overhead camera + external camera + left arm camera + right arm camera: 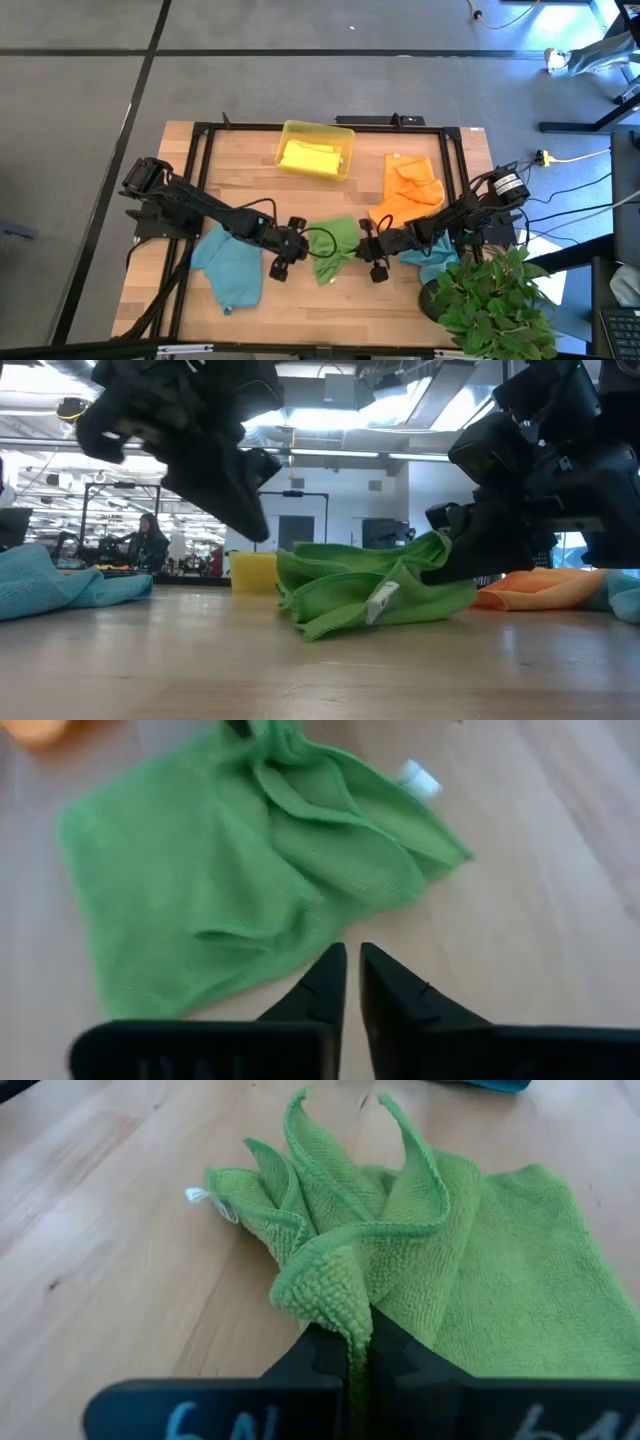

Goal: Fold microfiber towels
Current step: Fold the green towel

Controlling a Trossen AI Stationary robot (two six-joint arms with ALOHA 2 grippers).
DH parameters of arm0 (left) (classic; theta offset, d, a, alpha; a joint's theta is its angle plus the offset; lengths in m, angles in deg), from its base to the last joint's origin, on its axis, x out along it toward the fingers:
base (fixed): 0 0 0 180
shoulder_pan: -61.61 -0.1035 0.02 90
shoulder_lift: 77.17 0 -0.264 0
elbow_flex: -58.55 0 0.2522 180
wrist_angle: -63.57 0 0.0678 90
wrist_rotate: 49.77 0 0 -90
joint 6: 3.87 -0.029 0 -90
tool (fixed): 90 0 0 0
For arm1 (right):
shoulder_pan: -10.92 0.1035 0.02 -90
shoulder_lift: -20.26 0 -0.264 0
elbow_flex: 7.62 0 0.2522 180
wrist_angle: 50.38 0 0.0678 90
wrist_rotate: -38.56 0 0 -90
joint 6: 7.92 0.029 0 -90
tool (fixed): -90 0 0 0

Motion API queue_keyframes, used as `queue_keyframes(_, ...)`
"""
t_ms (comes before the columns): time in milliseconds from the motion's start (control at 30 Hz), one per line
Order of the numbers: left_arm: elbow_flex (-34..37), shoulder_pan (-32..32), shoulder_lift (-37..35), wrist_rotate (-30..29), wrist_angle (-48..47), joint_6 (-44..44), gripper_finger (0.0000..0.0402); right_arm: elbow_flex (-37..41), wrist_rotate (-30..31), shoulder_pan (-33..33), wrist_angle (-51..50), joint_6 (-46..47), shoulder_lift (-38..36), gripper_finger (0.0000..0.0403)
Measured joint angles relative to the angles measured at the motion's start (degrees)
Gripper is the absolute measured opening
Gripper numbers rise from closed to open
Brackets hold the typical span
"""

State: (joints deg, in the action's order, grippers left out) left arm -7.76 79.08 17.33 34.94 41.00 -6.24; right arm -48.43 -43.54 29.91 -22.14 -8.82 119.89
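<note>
- High view: both my dark arms reach inward over the pale wooden table point(250, 190) and nearly meet at its middle. My left gripper point(284, 256) sits just beside the left edge of the crumpled green microfiber towel point(335, 248); my right gripper point(376, 254) is at that towel's right edge. A teal-blue microfiber towel point(230, 272) lies under my left forearm, a second teal-blue towel point(437, 262) under my right forearm, and a rumpled orange microfiber towel point(408, 196) lies behind my right arm. A yellow microfiber towel point(310, 157) lies in the translucent yellow plastic tray point(285, 134) at the far side. A leafy green potted plant point(490, 300) stands at the near right corner.
- Low view: the green towel point(370, 592) lies bunched on the tabletop with a white label hanging at its front. My right gripper point(447, 568) lifts one edge of it off the wood. My left gripper point(252, 520) hangs tilted above the table, clear of the cloth. The teal-blue towel point(55, 588) lies at one side, the orange towel point(540, 588) at the other, and the tray point(253, 572) stands behind.
- Left wrist view: my two dark fingers point(322, 986) point down at the bare wood just beside the green towel's point(220, 880) edge, a narrow gap between them, and they grip nothing.
- Right wrist view: my fingers point(322, 1356) are pressed together on a fold of the green towel point(440, 1270), which rises in ridges ahead of them.
</note>
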Motion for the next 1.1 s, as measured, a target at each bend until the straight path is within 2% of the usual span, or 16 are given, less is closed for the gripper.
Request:
queue_keyframes(200,0.00,-3.85,0.00,-5.20,0.30,-2.64,0.0082,-0.02,0.00,0.09,0.16,-1.04,0.00,0.0004)
queue_keyframes(367,1.15,-6.43,0.00,-2.44,1.84,-5.60,0.0105,-0.06,-0.02,0.07,0.16,-1.06,0.00,0.0006)
queue_keyframes(500,2.77,-7.70,0.00,-0.36,3.78,-7.21,0.0113,-0.09,-0.01,0.07,0.18,-1.08,0.00,0.0005)
queue_keyframes(733,7.07,-9.57,0.07,-2.85,14.87,-7.24,0.0116,-0.13,-0.01,0.07,0.66,-1.13,-0.03,0.0006)
queue_keyframes(867,7.70,-9.80,3.19,-2.68,18.88,-7.00,0.0116,-0.15,-0.03,0.07,0.75,-1.77,-0.07,0.0006)
queue_keyframes(967,7.01,-9.76,6.52,-0.28,21.23,-7.00,0.0116,-0.15,-0.66,0.07,0.68,-3.32,-0.07,0.0006)
queue_keyframes(1100,6.69,-8.08,9.42,3.35,22.09,-7.24,0.0116,-0.17,-4.52,0.35,-0.68,-5.72,-0.07,0.0006)
